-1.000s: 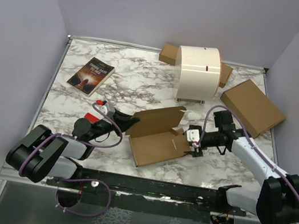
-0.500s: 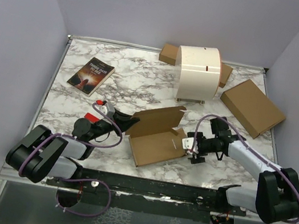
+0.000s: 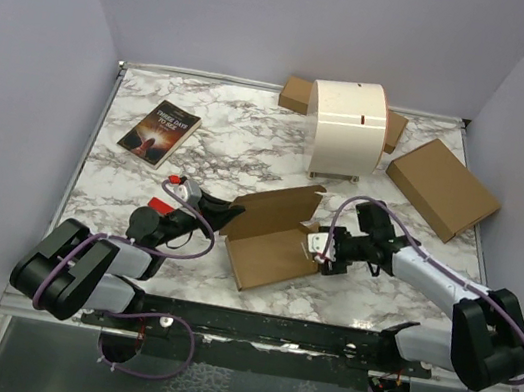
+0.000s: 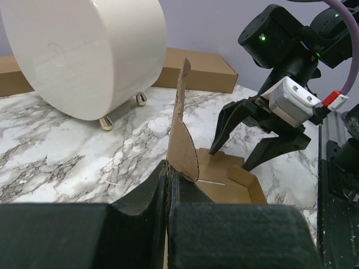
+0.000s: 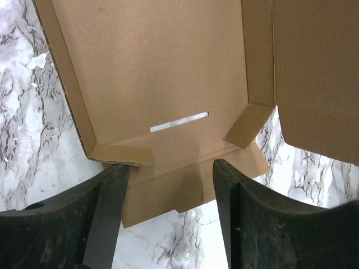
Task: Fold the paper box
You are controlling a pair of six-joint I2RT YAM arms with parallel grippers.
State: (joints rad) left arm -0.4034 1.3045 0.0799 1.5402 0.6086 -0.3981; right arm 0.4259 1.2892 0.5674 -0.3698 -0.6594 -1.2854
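The paper box (image 3: 274,244) lies partly folded at the table's middle, its lid panel (image 3: 278,211) raised. My left gripper (image 3: 229,213) is shut on the box's left edge; the left wrist view shows the pinched upright flap (image 4: 182,137) between its fingers. My right gripper (image 3: 318,249) is open at the box's right end. In the right wrist view its fingers (image 5: 109,207) straddle the end flap (image 5: 185,188) of the paper box (image 5: 151,73), below the slot (image 5: 178,121). The right gripper also shows in the left wrist view (image 4: 238,143).
A white cylinder (image 3: 348,130) on small feet stands at the back, a cardboard piece (image 3: 296,93) behind it. A larger, thicker brown box (image 3: 442,187) lies at the back right. A book (image 3: 160,131) lies at the back left.
My right gripper has moved down to the box's right end flap. The left gripper and the box have stayed in place.
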